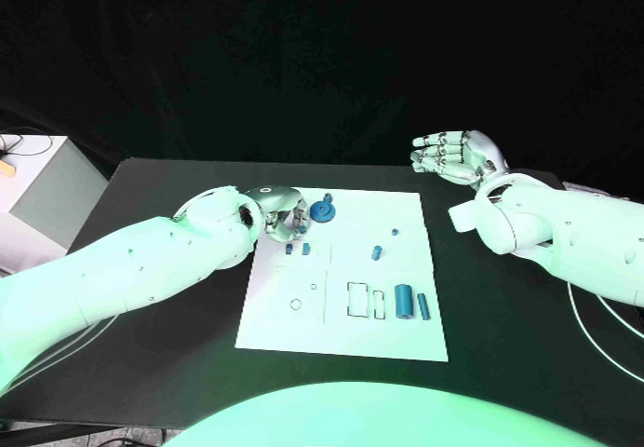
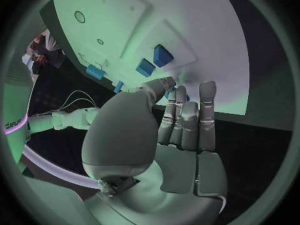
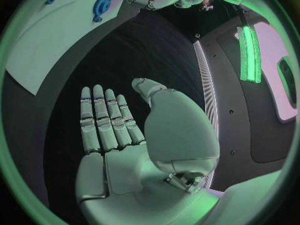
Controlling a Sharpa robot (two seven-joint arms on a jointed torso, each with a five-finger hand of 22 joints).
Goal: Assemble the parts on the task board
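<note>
The white task board [image 1: 275, 321] lies mid-table. At its far edge lies a blue gear [image 1: 324, 212] [image 3: 102, 5]. My left hand [image 1: 279, 216] [image 2: 181, 120] hovers just beside it, fingers partly curled, thumb tip against them. A bit of blue [image 2: 169, 93] shows behind the thumb tip; I cannot tell whether it is pinched. Two small blue blocks [image 1: 298, 249] [image 2: 154, 61] lie just past the fingertips. Mid-board lie a small peg [image 1: 396, 230] and a short cylinder [image 1: 377, 251]. My right hand [image 1: 454, 156] [image 3: 109, 120] is raised beyond the board's far right corner, open, holding nothing.
Two longer blue cylinders [image 1: 412, 303] lie side by side near the board's right edge, next to two rectangular outlines [image 1: 365, 301]. Two small round outlines [image 1: 302, 298] sit on the board's left half. A white cabinet [image 1: 40, 186] stands left of the black table.
</note>
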